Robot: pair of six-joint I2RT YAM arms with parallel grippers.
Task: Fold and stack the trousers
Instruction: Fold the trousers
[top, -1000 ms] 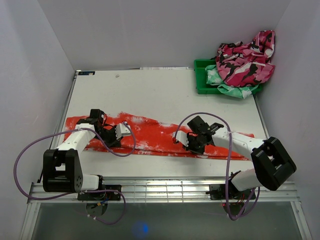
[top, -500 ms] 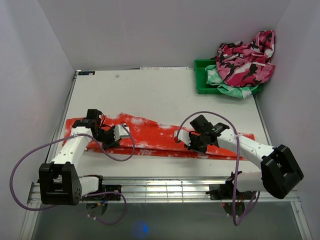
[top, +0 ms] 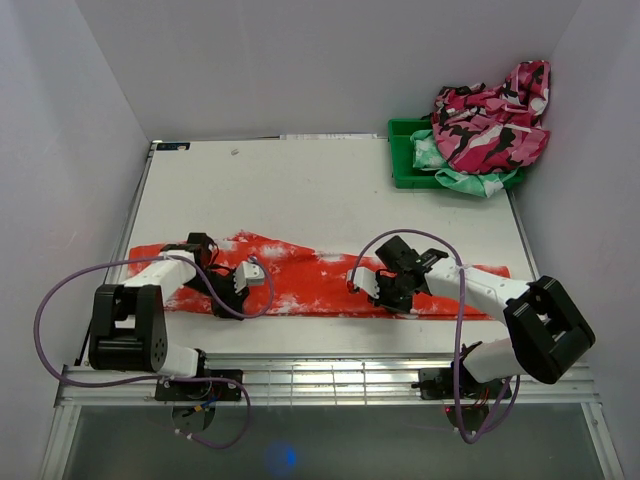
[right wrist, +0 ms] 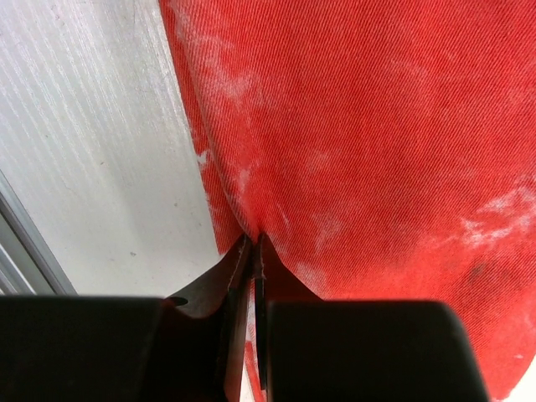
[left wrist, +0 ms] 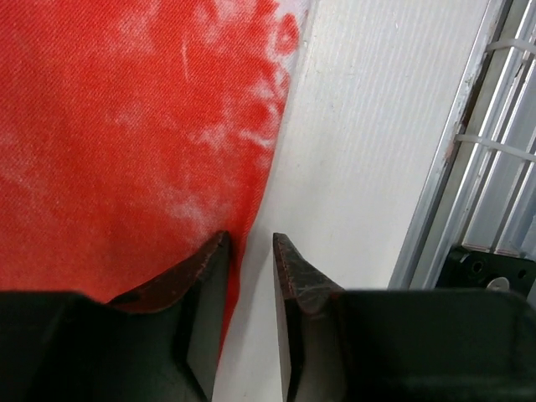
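trousers (top: 320,275) laid flat | left end effector (left wrist: 249,241) narrowly parted beside edge | right end effector (right wrist: 254,241) pinching cloth edge

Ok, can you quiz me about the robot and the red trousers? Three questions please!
1. True or false: the right gripper is pinching the edge of the trousers.
2. Which one has its jaws apart? A) left gripper B) right gripper
3. Fill in: the camouflage garment is heaped on a green ____ at the far right corner.

Key: 1 true. 2 A. 3 bin.
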